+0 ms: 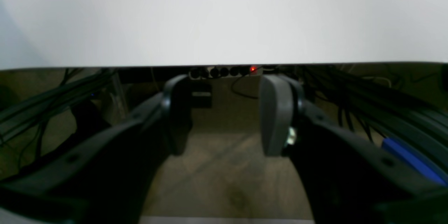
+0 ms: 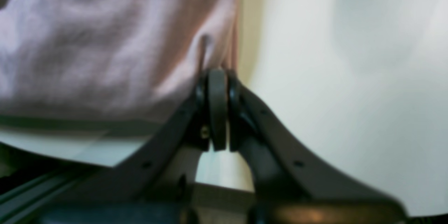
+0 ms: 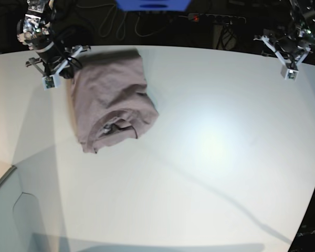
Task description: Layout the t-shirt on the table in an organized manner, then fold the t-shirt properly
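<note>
T-shirt look: the t-shirt (image 3: 110, 100) is a plain dusty mauve-brown cloth with no print, bunched into a loose, roughly oblong heap rather than spread flat; soft wrinkles run across its top, and a darker rolled fold with a shadowed opening sits near its lower end.
T-shirt place: it lies on the white surface (image 3: 210, 157) in the far left part of the base view, its upper edge close to the surface's far rim; most of the surface around it is bare.
T-shirt close up: in the right wrist view the fabric (image 2: 105, 42) fills the upper left, pinkish and blurred, with a seam or hem running straight down to the pincer's tips.
Right pincer: the right pincer (image 2: 217, 77) has its jaws pressed together, pinching the t-shirt at that edge; in the base view it sits at the heap's upper left corner (image 3: 60, 65).
Left pincer: the left pincer (image 1: 224, 112) stands with its jaws apart and nothing between them, raised near the far right edge of the surface (image 3: 293, 58), well apart from the t-shirt.
Beyond the rim: a power strip (image 1: 224, 71) with a red light shows past the surface's edge.
</note>
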{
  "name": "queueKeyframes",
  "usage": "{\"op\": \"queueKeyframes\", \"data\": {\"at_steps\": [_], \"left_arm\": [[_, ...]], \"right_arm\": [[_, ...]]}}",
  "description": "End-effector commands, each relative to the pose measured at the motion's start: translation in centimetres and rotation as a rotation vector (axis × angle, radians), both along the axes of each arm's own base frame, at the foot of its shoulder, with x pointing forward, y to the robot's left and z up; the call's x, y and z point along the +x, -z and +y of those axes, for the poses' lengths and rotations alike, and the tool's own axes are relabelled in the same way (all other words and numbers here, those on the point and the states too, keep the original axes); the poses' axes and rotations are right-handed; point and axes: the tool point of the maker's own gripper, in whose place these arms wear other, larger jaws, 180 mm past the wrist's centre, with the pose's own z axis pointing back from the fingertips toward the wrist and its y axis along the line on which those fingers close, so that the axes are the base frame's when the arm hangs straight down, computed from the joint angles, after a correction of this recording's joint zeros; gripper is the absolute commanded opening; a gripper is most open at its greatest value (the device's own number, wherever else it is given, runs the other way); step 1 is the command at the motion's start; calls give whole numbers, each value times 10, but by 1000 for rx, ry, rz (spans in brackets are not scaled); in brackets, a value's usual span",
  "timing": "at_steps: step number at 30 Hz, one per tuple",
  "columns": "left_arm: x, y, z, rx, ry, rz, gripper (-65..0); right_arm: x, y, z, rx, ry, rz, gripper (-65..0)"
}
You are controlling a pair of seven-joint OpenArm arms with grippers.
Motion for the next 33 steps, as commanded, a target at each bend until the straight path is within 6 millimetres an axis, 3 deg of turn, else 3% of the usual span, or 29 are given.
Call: {"op": "queueKeyframes", "data": {"at_steps": [1, 8, 11, 14, 19, 24, 30, 33], "left_arm": [[3, -6, 7, 18, 2, -19, -348], [2, -5, 8, 24, 3, -12, -348], [-12, 0, 5, 17, 5, 18, -348], [-25, 3, 4, 12, 3, 42, -357], [-45, 12, -7, -18, -14, 82, -510], [-81, 46, -30, -114, -62, 187, -650], [-103, 94, -66, -263, -121, 188, -650], [-102, 115, -78, -321, -137, 180, -650]], "right_arm": [[6, -8, 1, 7, -8, -36, -650], [-3, -6, 5, 22, 5, -26, -650], [-11, -5, 4, 17, 5, -13, -650], [-15, -18, -1, -5, 27, -38, -650], [-23, -46, -22, -55, 140, -89, -650], [-66, -44, -39, -103, 173, -10, -650], [-135, -10, -32, 2, 238, 146, -650], [-168, 27, -18, 93, 288, 255, -650]]}}
